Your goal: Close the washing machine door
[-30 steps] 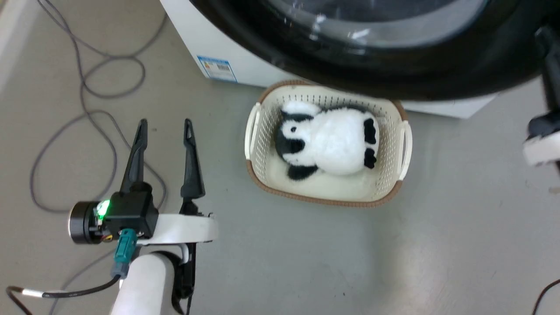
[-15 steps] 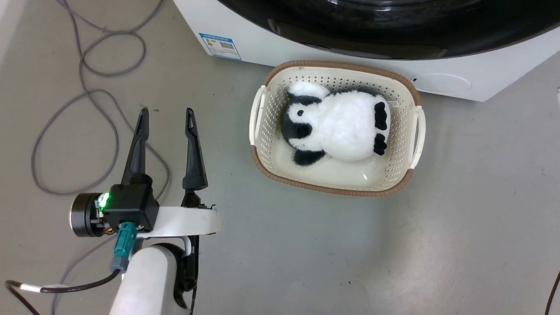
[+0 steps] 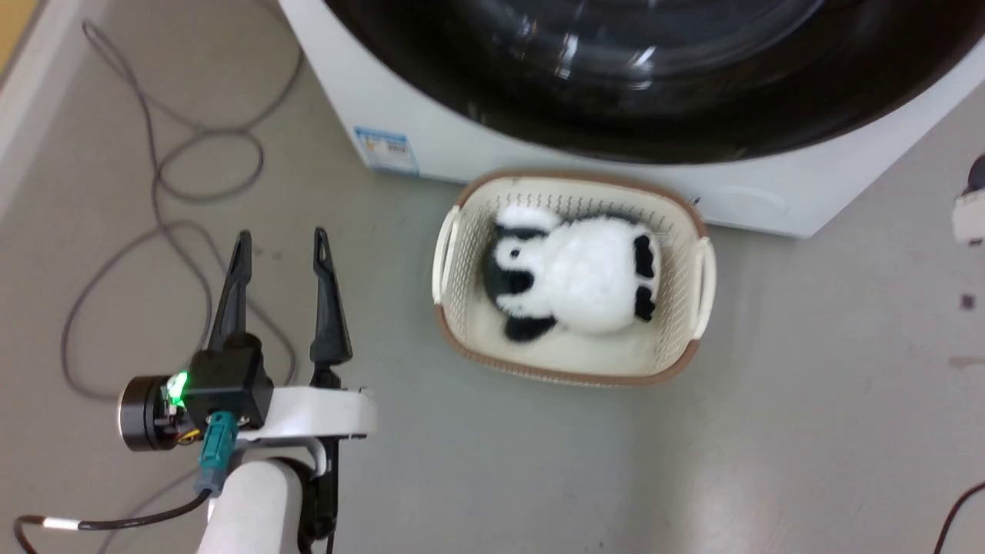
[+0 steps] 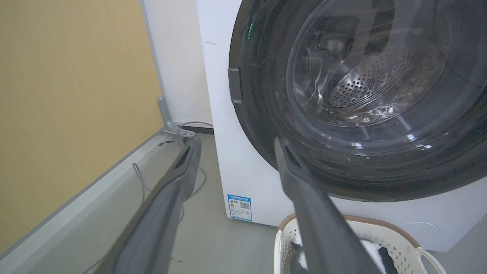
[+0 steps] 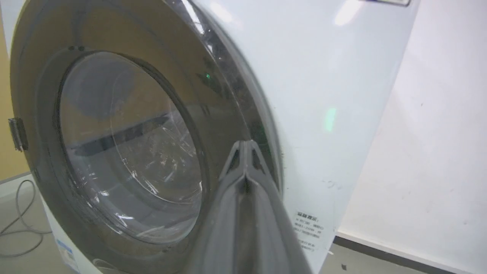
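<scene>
Most of the job looks done: door (image 4: 266, 125) lying flat in the round front of the washer (image 4: 228, 175), no gap visible along the rim from either wrist. Catch clicked or not: cannot tell. Perhaps one firm press left to make sure, as a guess, then both arms clear.

Left claw (image 3: 281, 233) released, fingers spread with nothing between them, low over the floor (image 3: 462, 462). Door up ahead of its tips and off to their right, well apart. Right claw (image 5: 245, 146) clenched, fingertips pressed together on nothing, pointing at the door's near rim, just beside it; touching or not, cannot tell.

Door itself: big glossy black ring, smudged and streaked, around a clear bulging glass (image 4: 380, 57) with the holed steel drum (image 4: 357, 87) behind. Small grey tab (image 4: 235, 85) on the edge farthest from the right claw. Under the door, right of the left claw, a cream basket (image 3: 450, 254) holding a plush panda (image 3: 585, 277).
</scene>
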Tool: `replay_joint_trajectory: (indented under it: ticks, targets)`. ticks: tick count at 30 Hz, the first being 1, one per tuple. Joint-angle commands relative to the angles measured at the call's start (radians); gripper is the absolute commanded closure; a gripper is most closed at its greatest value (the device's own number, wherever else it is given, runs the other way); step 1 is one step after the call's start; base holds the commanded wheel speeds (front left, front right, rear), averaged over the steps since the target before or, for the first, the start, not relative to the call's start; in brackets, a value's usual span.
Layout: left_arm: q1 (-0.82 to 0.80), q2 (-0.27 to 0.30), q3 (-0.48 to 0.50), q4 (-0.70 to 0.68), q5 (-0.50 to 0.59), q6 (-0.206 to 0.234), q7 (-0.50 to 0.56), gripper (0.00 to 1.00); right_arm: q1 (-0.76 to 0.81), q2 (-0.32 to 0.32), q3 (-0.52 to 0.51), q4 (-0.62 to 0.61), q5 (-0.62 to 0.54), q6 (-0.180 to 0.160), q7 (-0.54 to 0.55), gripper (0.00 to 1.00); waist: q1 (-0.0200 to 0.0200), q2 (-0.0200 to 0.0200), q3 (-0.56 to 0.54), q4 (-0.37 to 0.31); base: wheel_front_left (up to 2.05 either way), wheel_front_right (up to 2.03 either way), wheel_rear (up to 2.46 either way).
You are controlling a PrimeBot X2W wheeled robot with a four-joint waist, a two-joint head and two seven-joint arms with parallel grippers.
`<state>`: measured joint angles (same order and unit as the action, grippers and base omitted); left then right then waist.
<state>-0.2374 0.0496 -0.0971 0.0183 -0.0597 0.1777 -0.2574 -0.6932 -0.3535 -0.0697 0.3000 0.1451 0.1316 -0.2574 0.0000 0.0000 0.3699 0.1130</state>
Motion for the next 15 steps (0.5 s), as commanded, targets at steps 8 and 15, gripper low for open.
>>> replay_joint_trajectory:
  ticks: [8, 15]
  targets:
    - [0.063, 0.006, 0.027, 0.016, 0.029, -0.019, -0.004, 0.00, 0.171, 0.146, -0.094, -0.219, -0.098, -0.001, -0.004, 1.00, 0.0000, 0.0000, -0.152, -0.070, 0.00, 0.00, 0.00]
    - [0.116, 0.006, 0.034, 0.026, 0.036, -0.024, -0.004, 0.00, 0.342, 0.241, -0.091, -0.268, -0.112, -0.001, -0.004, 0.67, 0.0000, 0.0000, -0.227, -0.100, 0.00, 0.00, 0.00]
